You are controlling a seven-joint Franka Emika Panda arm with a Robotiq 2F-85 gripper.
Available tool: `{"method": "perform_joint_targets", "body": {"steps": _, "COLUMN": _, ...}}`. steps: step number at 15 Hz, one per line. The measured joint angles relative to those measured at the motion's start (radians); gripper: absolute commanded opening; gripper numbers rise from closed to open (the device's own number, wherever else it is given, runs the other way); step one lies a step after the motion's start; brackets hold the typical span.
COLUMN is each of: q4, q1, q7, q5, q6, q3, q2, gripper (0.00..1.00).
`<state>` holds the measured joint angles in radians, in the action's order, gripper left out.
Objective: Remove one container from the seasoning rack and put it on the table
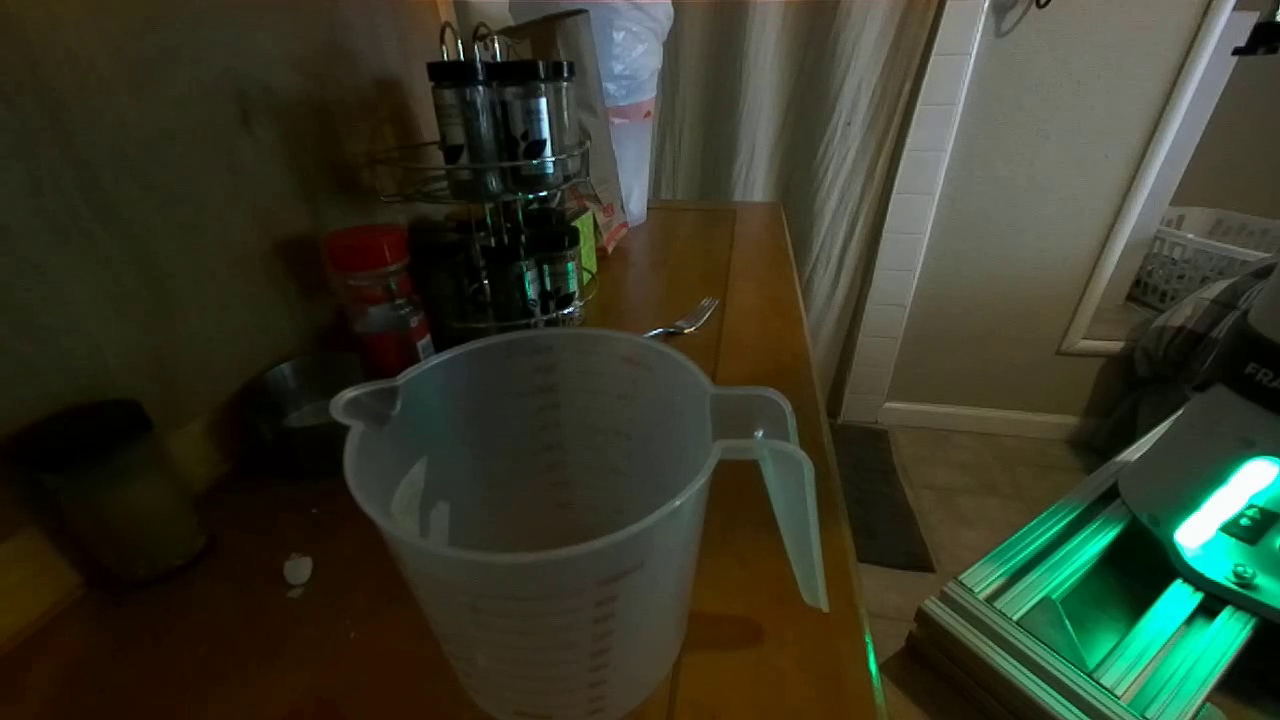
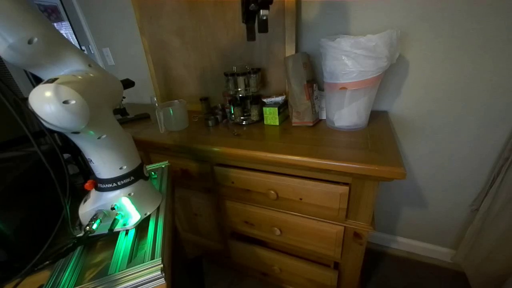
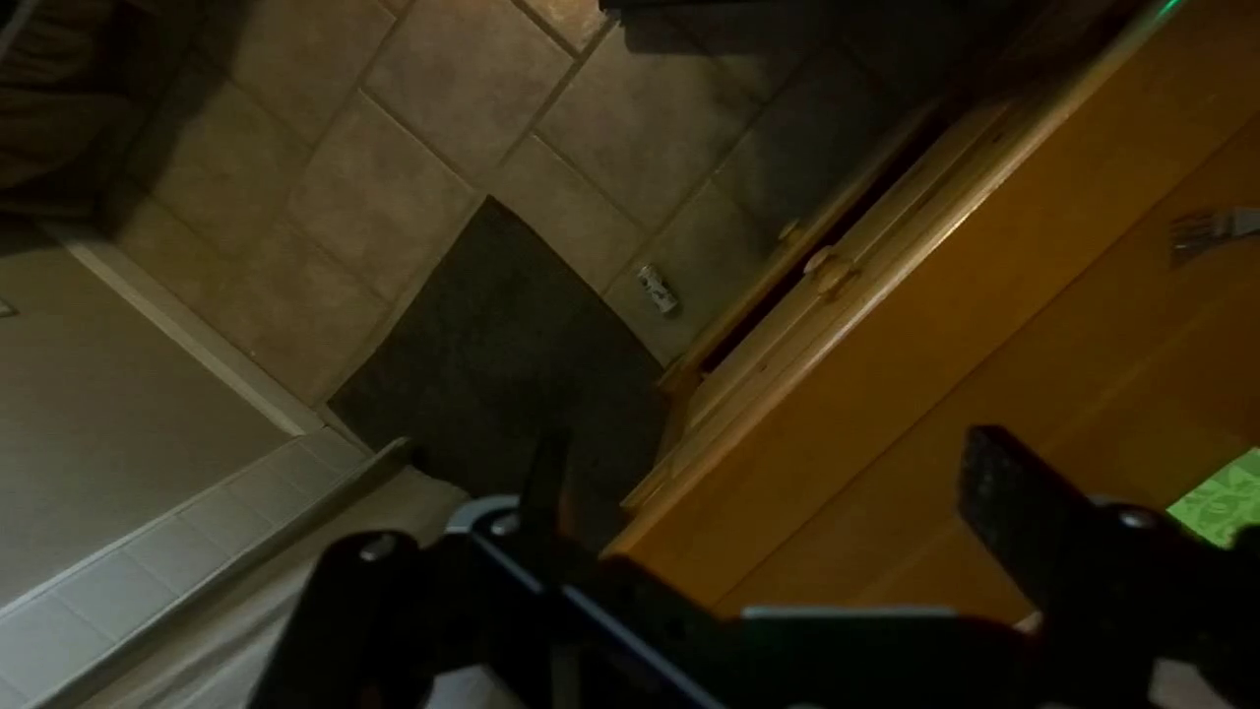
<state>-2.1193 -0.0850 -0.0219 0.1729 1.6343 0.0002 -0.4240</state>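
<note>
Black and two-fingered, the claw (image 3: 768, 448) is hanging nearest the wrist camera, its fingers (image 3: 999, 483) standing wide apart. Lower than it, a long, narrow brown wooden counter (image 2: 320, 140) is stretching out. A white jointed robot arm (image 2: 92, 108) is standing to the claw's left in an exterior view. A translucent, pink-banded bin (image 2: 348, 108) lined with a white plastic bag (image 2: 356, 56) is standing to the claw's lower right there. Well below the claw, a dark round two-tier wire rack (image 2: 242, 94) is standing on the counter. A translucent plastic measuring jug (image 2: 175, 116) is sitting to the claw's lower left. A lime-green box (image 2: 272, 116) is sitting just beside the rack, below the claw. Small cylindrical glass spice jars (image 1: 530, 120) with dark lids, the task's containers, are resting in both tiers of the rack.
</note>
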Motion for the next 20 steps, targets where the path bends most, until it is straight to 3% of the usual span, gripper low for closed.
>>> {"method": "perform_joint_targets", "body": {"steps": 6, "q4": -0.062, "q1": 0.096, "q7": 0.034, "q5": -0.121, "q6": 0.014, "q3": 0.042, "q2": 0.078, "gripper": 1.00}}
{"method": "perform_joint_targets", "body": {"steps": 9, "q4": -0.074, "q1": 0.133, "q7": 0.138, "q5": -0.205, "q6": 0.058, "q3": 0.084, "q2": 0.128, "gripper": 1.00}}
{"method": "perform_joint_targets", "body": {"steps": 12, "q4": -0.070, "q1": 0.149, "q7": 0.242, "q5": -0.244, "q6": 0.115, "q3": 0.118, "q2": 0.162, "gripper": 1.00}}
{"method": "perform_joint_targets", "body": {"steps": 17, "q4": -0.069, "q1": 0.150, "q7": 0.255, "q5": -0.254, "q6": 0.123, "q3": 0.117, "q2": 0.167, "gripper": 1.00}}
{"method": "perform_joint_targets", "body": {"steps": 20, "q4": -0.079, "q1": 0.153, "q7": 0.220, "q5": -0.376, "q6": 0.190, "q3": 0.109, "q2": 0.185, "gripper": 1.00}}
